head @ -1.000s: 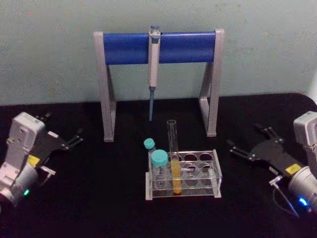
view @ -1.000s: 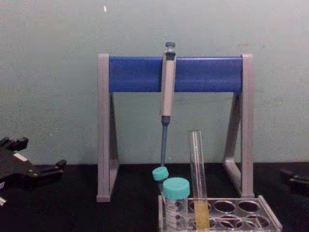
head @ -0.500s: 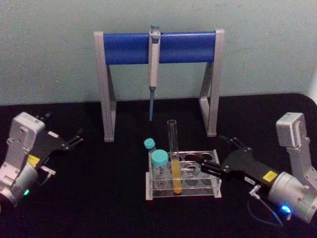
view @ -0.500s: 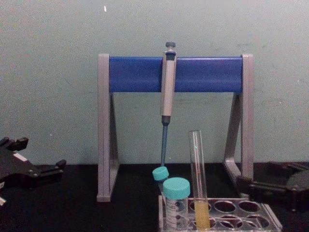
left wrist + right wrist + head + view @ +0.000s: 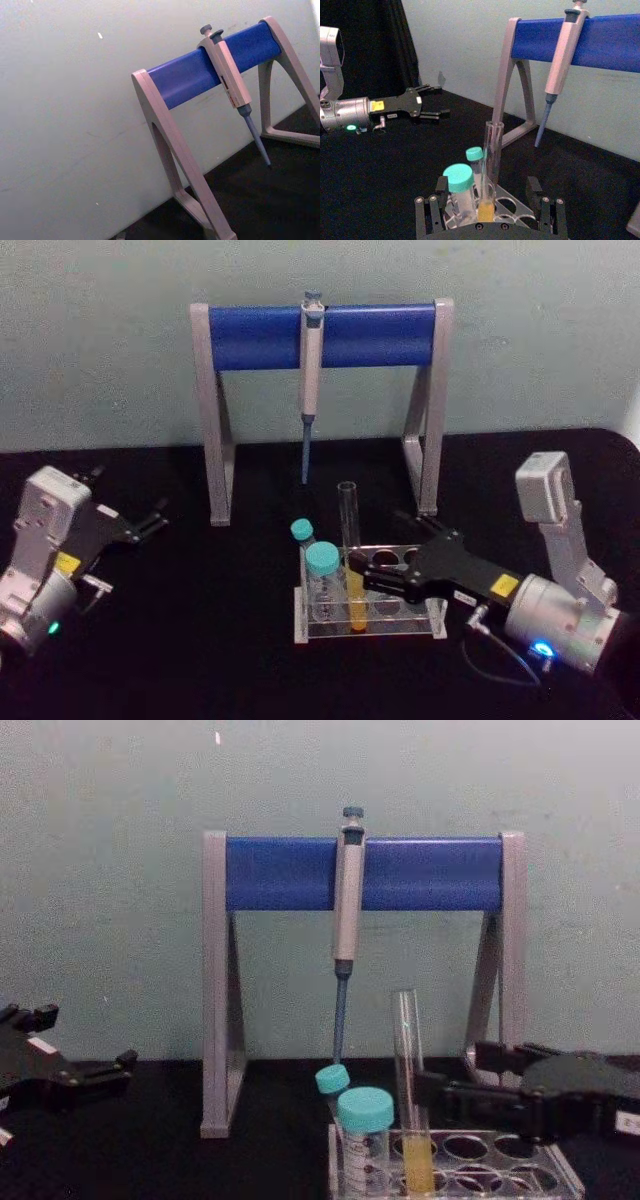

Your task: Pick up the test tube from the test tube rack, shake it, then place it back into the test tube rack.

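The black bench [image 5: 200, 640] gives me open room at 6 and 9 o'clock of the rack, while the grey-and-blue pipette stand [image 5: 260, 337] closes off 12 o'clock behind it. The test tube rack [image 5: 400, 626] sits mid-bench. My right tool [image 5: 358, 576] reaches over it from 4 o'clock, fingers spread wide, with the test tube [image 5: 349, 525] upright in the rack just ahead of them and clear of both. Teal-capped tubes [image 5: 322, 565] crowd the tube's 9 o'clock. My left tool [image 5: 158, 518] rests with its fingers apart, far out at 9 o'clock.

The right gripper [image 5: 360, 574], fingers spread, hangs over the low clear plastic rack [image 5: 400, 627]. Its fingertips sit just beside the tall clear glass tube [image 5: 347, 515].
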Tool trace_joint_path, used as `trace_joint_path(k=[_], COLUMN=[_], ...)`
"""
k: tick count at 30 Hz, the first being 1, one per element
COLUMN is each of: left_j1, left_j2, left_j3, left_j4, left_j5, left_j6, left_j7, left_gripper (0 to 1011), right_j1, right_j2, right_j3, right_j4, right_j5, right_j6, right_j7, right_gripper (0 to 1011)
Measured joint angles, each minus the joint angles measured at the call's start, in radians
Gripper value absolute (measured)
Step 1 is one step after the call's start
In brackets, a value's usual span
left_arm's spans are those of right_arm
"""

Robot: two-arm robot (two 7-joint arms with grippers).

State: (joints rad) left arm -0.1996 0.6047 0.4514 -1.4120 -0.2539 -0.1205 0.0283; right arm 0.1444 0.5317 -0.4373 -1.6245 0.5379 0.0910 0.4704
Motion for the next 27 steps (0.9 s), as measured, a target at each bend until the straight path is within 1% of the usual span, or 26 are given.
trace_joint_path(k=[7, 8, 14, 18, 27], left_j1=[0.0, 0.0, 0.0, 0.0, 0.0], left_j2=[0.0, 0.0, 0.0, 0.0, 0.0], left_j3=[0.0, 0.0, 0.0, 0.0, 0.0], left_j4=[0.0, 0.0, 0.0, 0.0, 0.0], left_j5=[0.0, 0.0, 0.0, 0.0, 0.0], left_j6=[0.0, 0.0, 0.0, 0.0, 0.0], left_j7=[0.0, 0.0, 0.0, 0.0, 0.0], left_gripper=[1001, 1001, 1001, 1001, 1001], right_j1=[0.059, 0.059, 0.106, 0.12, 0.129], right_j2=[-0.038, -0.038, -0.065, -0.072, -0.077], right_j3=[-0.022, -0.022, -0.04, -0.046, -0.051], right_j4=[0.057, 0.057, 0.109, 0.12, 0.126], right_j5=[-0.026, -0.026, -0.05, -0.056, -0.06], right_j6=[0.012, 0.012, 0.017, 0.017, 0.013], right_j7=[0.001, 0.001, 0.01, 0.017, 0.031], right_gripper=[1000, 1000, 1000, 1000, 1000])
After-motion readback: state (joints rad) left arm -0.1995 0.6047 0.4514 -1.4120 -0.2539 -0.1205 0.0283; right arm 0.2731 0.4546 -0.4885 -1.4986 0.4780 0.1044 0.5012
